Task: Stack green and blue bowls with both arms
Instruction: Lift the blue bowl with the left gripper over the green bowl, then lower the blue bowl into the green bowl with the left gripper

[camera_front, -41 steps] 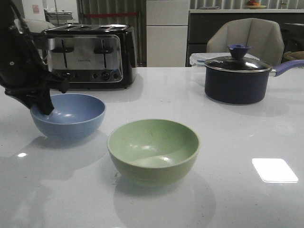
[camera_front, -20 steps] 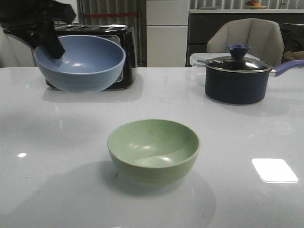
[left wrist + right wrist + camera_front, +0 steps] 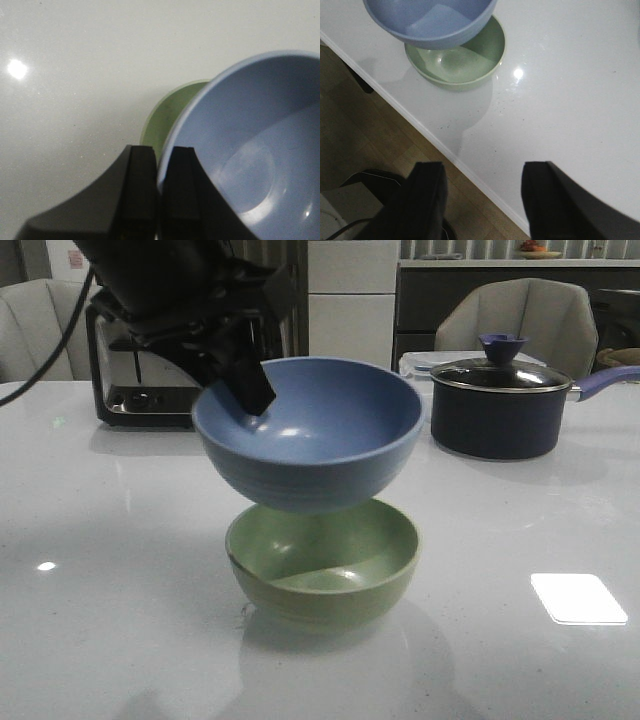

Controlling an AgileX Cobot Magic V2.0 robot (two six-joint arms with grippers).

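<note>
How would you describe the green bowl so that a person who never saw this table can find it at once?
Start from the white table and look at its near middle, in front of the toaster and the dark lidded saucepan. The green bowl rests there on the tabletop, open side up. Unlike the blue bowl, which the left tool holds in the air just above it, it is pale sage green.

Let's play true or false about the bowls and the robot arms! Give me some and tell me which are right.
1. The blue bowl is up in the air above the green bowl. True.
2. The left gripper pinches the blue bowl's rim. True.
3. The right gripper holds the green bowl. False: it is open and holds nothing.
4. The saucepan has no lid. False: its lid is on.
5. The green bowl sits on the table. True.
</note>
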